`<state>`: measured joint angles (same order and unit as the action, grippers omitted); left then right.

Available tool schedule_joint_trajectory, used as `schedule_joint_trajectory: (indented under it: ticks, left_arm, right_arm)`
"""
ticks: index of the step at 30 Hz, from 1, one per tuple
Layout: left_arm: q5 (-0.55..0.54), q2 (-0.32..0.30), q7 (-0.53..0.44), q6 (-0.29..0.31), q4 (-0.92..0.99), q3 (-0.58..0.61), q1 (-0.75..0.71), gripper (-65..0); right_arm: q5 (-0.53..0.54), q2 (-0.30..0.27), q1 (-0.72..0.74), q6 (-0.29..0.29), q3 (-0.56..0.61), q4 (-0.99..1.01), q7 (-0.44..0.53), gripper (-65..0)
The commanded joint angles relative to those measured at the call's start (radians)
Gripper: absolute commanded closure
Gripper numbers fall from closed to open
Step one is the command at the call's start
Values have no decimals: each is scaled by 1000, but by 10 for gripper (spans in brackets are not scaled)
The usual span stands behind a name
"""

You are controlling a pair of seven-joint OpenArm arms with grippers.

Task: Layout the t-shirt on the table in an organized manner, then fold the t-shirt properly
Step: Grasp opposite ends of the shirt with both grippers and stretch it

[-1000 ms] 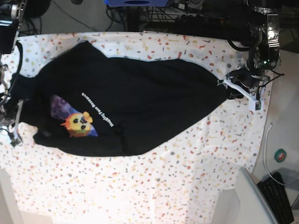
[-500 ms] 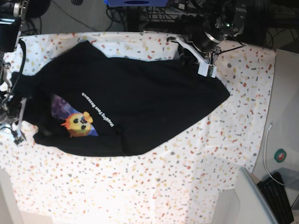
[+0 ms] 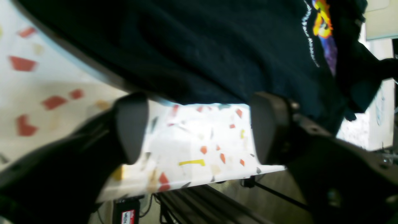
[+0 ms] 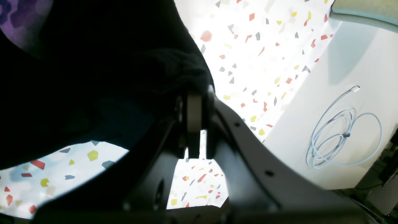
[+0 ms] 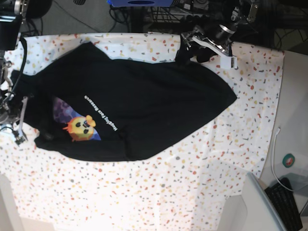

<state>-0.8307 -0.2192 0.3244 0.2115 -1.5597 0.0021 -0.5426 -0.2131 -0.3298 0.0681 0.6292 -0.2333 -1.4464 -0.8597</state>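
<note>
I have the t-shirt (image 5: 130,103) lying on the speckled counter (image 5: 202,183), crumpled rather than flat, its long axis running left to right in the base view: collar and printed patch (image 5: 79,126) at the left, the hem bunched to a blunt point at the right.

My left jaws (image 5: 204,48) stand spread wide at the far edge of the counter, above the far right part of the shirt. In the left wrist view both pads (image 3: 132,126) are empty, with bare speckled cloth between them and the dark hem edge lying just beyond the tips. So the cloth is ahead of and below these jaws, not in them. The arm reaches in from the far side, wrist tilted down toward the hem.

My right jaws (image 4: 196,121) are pressed together at the left end; the right wrist view shows black fabric bunched at the tips, so I judge they pinch the collar end of the shirt. That arm sits low at the counter's left edge.

I judge the laying-out is not yet done. The left arm is the nearer one to the hem, so the next grab there falls to it.
</note>
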Motion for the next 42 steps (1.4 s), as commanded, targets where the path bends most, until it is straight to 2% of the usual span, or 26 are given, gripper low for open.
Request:
schedule_joint_trajectory:
  ticks: [1,6,8,9,10,11,13,14,16,19,23,25,28,30,32,34,36,38,40,42]
  left_arm:
    - [-11,-7,-15,10,3,0,25,-507]
    - [-11,51,-14,10,169,3,118,-507]
    - [-9,79,31,10,232,23,163,-505]
    - [-8,85,68,10,249,48,192,-477]
    - [-8,86,104,12,255,77,212,-421]
    - [-8,86,144,12,253,101,229,-321]
    - [-8,83,212,9,232,111,243,-31]
    - [-8,82,244,6,203,92,238,0]
    - [-8,66,338,4,115,11,203,0]
    - [-9,34,519,4,-92,-147,144,0]
    - [-16,42,752,4,-331,-337,137,0]
    - [-92,60,856,4,-370,-402,209,0]
    - [-298,90,985,-1,-282,-488,350,0]
    - [-402,113,999,-51,-184,-521,431,0]
    - [-407,123,993,-82,-77,-534,497,0]
    - [-413,131,991,-82,61,-535,577,0]
    - [-407,160,991,-82,187,-540,663,0]
    - [-405,165,976,-82,296,-534,741,0]
    - [-405,165,925,-82,379,-529,801,0]
    - [-405,162,879,-82,445,-529,844,0]
  right_arm:
    - [-4,-18,19,-6,-4,-17,6,0]
    - [-3,-18,19,-6,-4,-17,6,0]
    - [-3,-18,8,-6,-4,-17,6,0]
    - [-3,-18,6,-6,-4,-17,6,0]
    - [-3,-18,3,-6,-4,-15,6,0]
    - [-1,-18,-7,-6,-10,-15,6,0]
    - [-1,-18,-43,-7,-13,-21,6,0]
    - [-1,-18,-60,-7,-15,-24,6,0]
    - [-1,-15,-110,-7,-41,-50,6,0]
    - [-3,44,-178,-7,-128,-142,4,0]
    - [-4,90,-239,-6,-188,-331,-8,0]
    - [-3,108,-239,-2,-186,-439,-59,0]
    - [-4,120,-138,-1,-139,-544,-168,0]
    - [-4,103,-32,-1,-68,-549,-258,0]
    - [-4,91,80,-1,-4,-540,-329,0]
    - [-4,93,195,-7,70,-488,-358,0]
    - [-4,97,299,-10,136,-376,-350,0]
    - [-6,128,408,-10,180,-193,-319,0]
    - [-6,154,499,-12,186,2,-246,0]
    - [-6,163,565,-39,190,169,-160,0]
